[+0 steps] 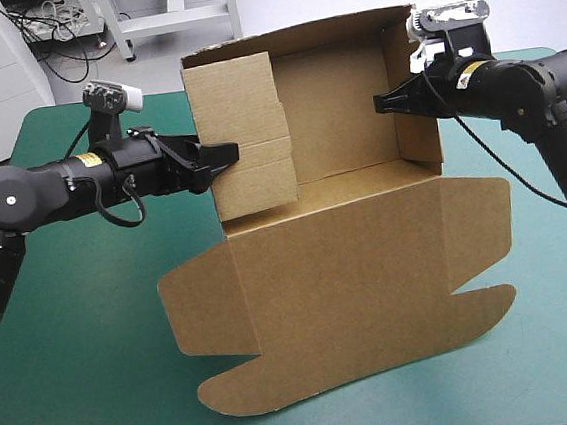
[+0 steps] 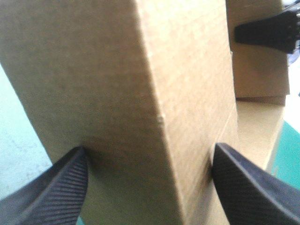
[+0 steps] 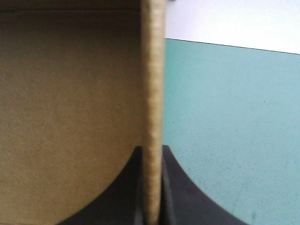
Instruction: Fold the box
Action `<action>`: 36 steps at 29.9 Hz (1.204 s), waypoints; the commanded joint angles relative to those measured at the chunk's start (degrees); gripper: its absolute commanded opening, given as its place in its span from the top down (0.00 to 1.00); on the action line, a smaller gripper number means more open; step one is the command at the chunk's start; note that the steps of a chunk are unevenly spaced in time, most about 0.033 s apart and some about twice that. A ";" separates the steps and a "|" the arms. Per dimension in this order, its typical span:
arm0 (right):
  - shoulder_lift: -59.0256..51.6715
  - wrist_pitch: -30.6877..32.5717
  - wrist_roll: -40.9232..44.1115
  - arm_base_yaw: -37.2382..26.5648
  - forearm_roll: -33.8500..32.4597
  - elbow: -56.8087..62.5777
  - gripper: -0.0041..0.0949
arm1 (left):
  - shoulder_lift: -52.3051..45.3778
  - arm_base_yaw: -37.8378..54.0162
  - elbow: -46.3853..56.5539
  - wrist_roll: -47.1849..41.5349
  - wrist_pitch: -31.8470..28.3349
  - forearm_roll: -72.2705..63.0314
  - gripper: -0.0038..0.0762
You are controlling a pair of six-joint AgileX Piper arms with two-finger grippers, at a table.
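The brown box (image 1: pixel 358 256) stands half raised in the high view: back wall and both side walls are up, and the wide lid panel lies flat toward the near edge. My left gripper (image 1: pixel 230 155) is open at the outside of the left wall (image 1: pixel 246 136). In the left wrist view the folded wall (image 2: pixel 140 70) fills the space between the spread fingers of that gripper (image 2: pixel 150 147). My right gripper (image 1: pixel 381 103) is shut on the upright right wall (image 1: pixel 412 90). The right wrist view shows the board's edge (image 3: pixel 152 70) pinched in this gripper (image 3: pixel 152 149). The right gripper's black fingers (image 2: pixel 267 35) show beyond the box in the left wrist view.
The teal-green cover (image 1: pixel 75 343) lies bare to the left of the box and along the right side (image 1: pixel 566 326). The flat lid's curved front flaps (image 1: pixel 230 388) reach close to the table's near edge. The table's far edge runs just behind the raised back wall.
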 commanded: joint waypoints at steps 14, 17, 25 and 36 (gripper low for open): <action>-1.42 -4.70 3.56 0.27 0.63 -1.79 0.98 | 10.44 -16.63 -19.39 -35.66 6.33 48.71 0.35; -0.73 -4.14 4.77 0.27 -0.52 -1.79 0.98 | 10.65 -17.06 -21.06 -37.78 4.82 48.83 0.35; -0.08 -3.95 4.77 0.27 -0.67 -1.79 0.98 | 11.82 -17.06 -22.31 -39.70 6.31 50.39 0.40; -0.08 -4.44 4.99 0.27 2.93 -1.79 0.98 | 14.90 -17.06 -22.31 -42.65 8.67 50.67 0.42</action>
